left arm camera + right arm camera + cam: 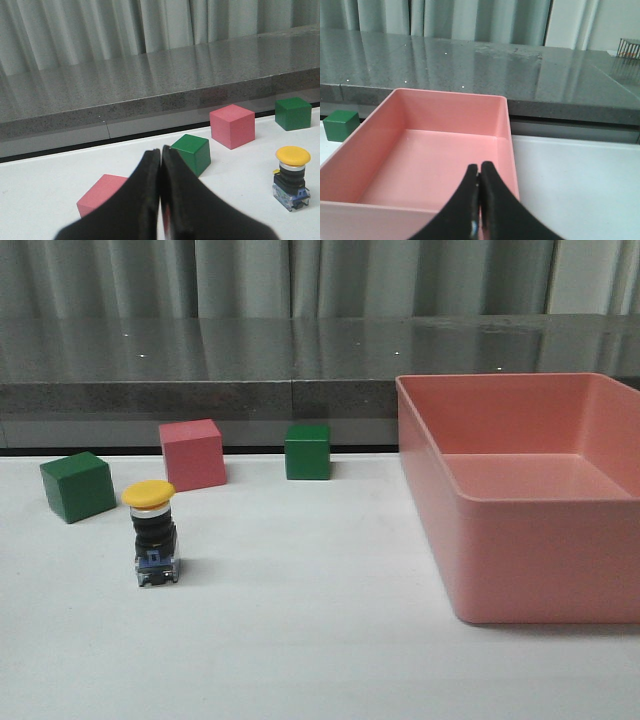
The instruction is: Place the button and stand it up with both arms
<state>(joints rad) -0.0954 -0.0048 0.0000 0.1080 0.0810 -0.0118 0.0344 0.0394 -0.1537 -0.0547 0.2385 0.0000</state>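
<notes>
Yellow cap up, the button (155, 534) stands upright on its blue-clear base on the white table (300, 640), at about 5 o'clock from the nearest green cube (77, 486) and well apart from the pink bin (520, 570) at 3 o'clock. The left gripper (160, 165) and the right gripper (479, 180) have their jaws pressed together and hold nothing. I judge the standing done; any retreat should avoid touching the button, which looks easy to tip.

Clearance around the button (154, 532): open on three sides.
Bare table (300, 620) lies in front of it and to its right, up to the pink bin (520, 530), which walls off my right. Behind it stand a green cube (77, 486), a pink cube (192, 454) and a second green cube (307, 451), all apart from it.
</notes>
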